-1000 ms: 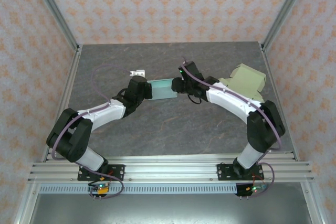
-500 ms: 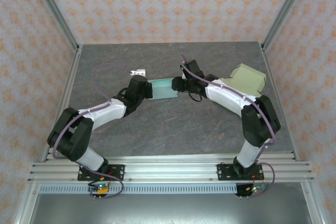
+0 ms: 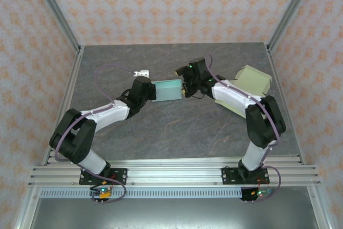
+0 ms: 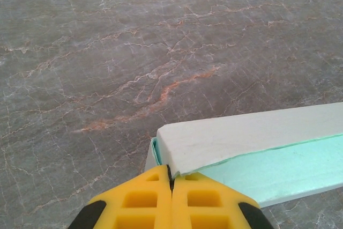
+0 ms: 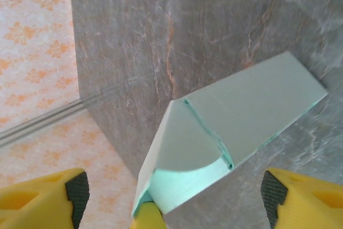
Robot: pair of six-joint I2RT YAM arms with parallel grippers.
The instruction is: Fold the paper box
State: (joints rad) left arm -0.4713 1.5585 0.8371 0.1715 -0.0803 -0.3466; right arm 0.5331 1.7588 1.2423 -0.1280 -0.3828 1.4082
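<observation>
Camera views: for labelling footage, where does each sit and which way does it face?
Top external: above and behind the bases, looking down at the table; both arms show.
Left wrist: on the left arm, facing forward over the left gripper, shut on the paper box edge.
Right wrist: on the right arm, facing the box's end, framed by the open right gripper.
Shared: all see the paper box.

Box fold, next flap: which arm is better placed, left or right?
Right. The left gripper is shut on one end of the paper box, anchoring it. The right gripper is open and straddles the box's loose flap end, so it looks free to tuck.
</observation>
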